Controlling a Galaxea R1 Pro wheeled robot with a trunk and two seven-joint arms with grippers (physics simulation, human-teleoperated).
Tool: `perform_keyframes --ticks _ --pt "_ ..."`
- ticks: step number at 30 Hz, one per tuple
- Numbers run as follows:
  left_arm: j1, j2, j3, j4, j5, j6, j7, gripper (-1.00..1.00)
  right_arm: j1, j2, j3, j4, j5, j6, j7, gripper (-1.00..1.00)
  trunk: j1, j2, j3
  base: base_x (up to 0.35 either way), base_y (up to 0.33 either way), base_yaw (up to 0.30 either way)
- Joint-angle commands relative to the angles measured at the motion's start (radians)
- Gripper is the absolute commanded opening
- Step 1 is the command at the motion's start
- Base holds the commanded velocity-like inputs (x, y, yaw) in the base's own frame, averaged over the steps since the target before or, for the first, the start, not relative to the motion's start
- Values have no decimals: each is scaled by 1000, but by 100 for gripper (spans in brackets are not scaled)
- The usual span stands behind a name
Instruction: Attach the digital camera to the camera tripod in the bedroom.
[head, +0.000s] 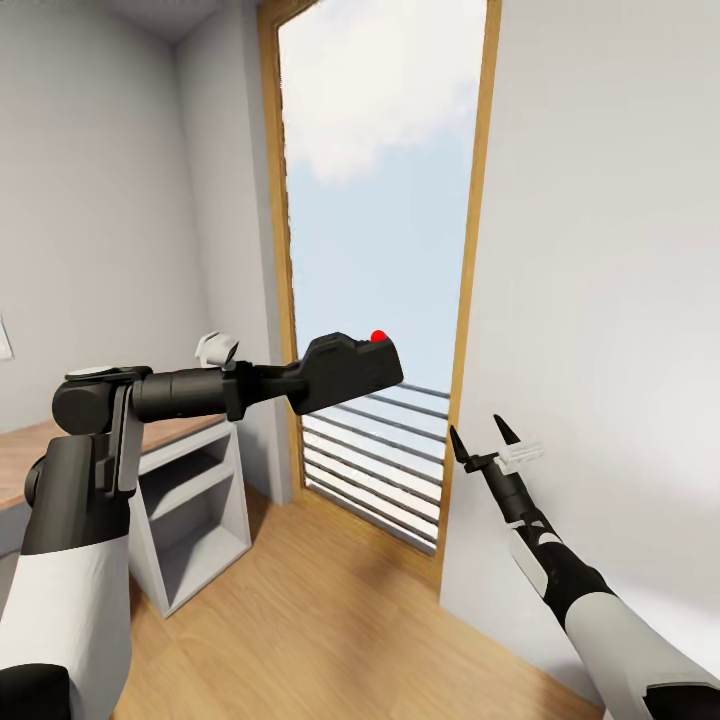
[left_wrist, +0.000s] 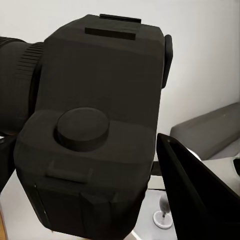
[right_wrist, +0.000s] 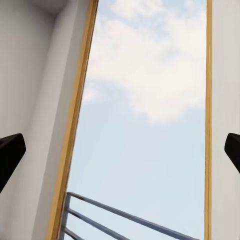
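While gripped, digital camera (head: 350, 368) hides left pincer (head: 300, 385)

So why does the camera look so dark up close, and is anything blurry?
In the left wrist view the digital camera sits right at the lens, its near faces in shade against a pale wall. In the head view it stands dark against the bright window. In the right wrist view the clouds look soft, the frame crisp.
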Motion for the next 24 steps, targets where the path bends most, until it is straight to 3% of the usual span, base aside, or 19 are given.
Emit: perform_keyframes --ticks 1,24 --pt "-1 0 0 0 -3 10 -7 -100 -1 -1 6 1 -11 -2 3 100 -4 7 2 0 0 0" --pt "-1 0 0 1 -3 10 -6 -100 -1 -1 6 1 -9 0 2 100 -92 168 74 0 0 0"
